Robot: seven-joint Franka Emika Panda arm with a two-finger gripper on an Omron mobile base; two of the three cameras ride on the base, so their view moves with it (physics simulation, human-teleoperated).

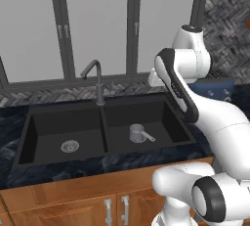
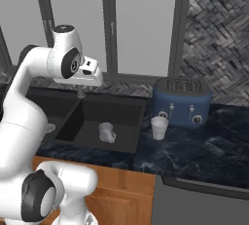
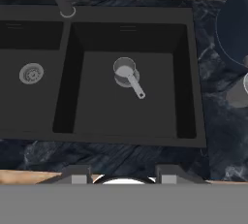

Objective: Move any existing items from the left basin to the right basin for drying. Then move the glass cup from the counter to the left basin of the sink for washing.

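End effector (image 3: 124, 172) wide, empty; glass cup (image 2: 159, 127) pale, translucent (upright) beside toaster (image 2: 182, 102).

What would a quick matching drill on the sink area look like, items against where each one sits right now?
Items:
1. metal cup
2. glass cup
3. drain strainer
4. toaster

Places:
A. floor of the left basin
B. counter, against the back wall
C. floor of the right basin
D. counter, just in front of the toaster

Pairs: 1-C, 2-D, 3-A, 4-B
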